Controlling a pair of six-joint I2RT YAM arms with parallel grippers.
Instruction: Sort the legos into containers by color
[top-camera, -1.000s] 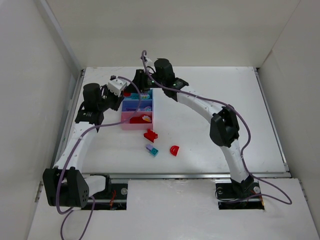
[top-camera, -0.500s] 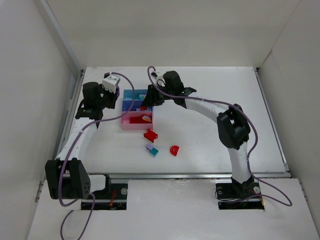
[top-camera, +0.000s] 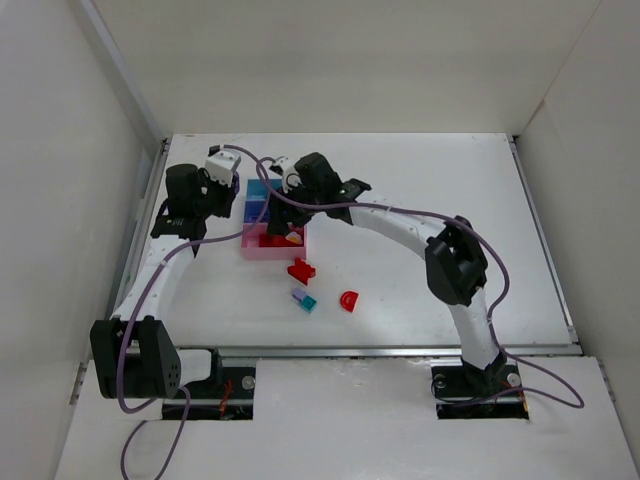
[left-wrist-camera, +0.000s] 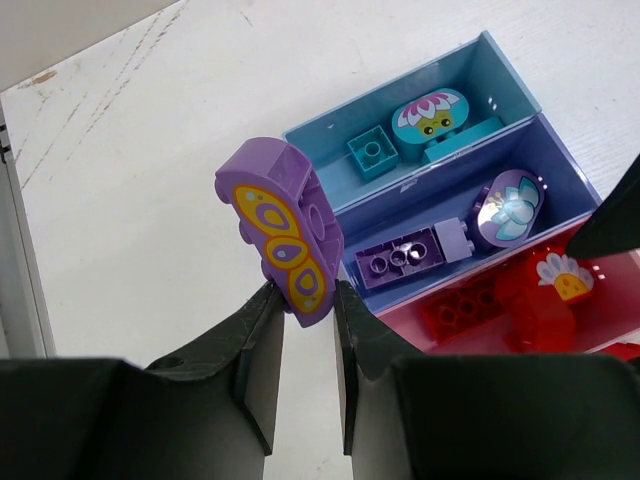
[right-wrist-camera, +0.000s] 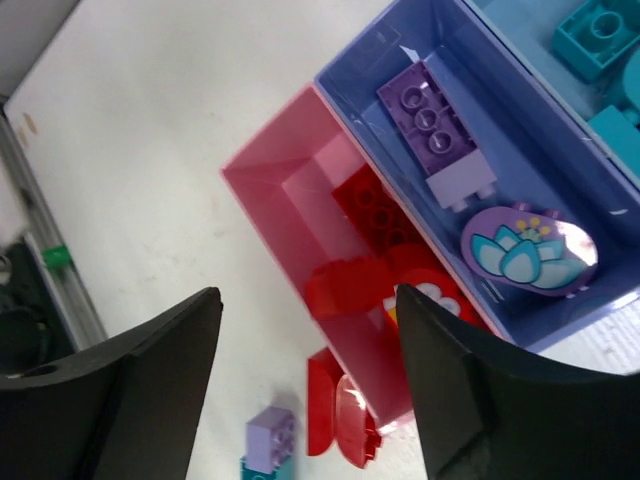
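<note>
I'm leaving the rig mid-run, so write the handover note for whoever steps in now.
Left gripper: fingers shut on a purple wing piece, held above the table.
Right gripper: open, empty, over the pink tray.
Done: teal pieces in the light blue tray, lilac brick and oval piece in the purple-blue tray, red bricks in the pink tray.
Left: place the wing piece in the purple-blue tray; sort the red brick, red arch and lilac-on-teal stack lying on the table.
</note>
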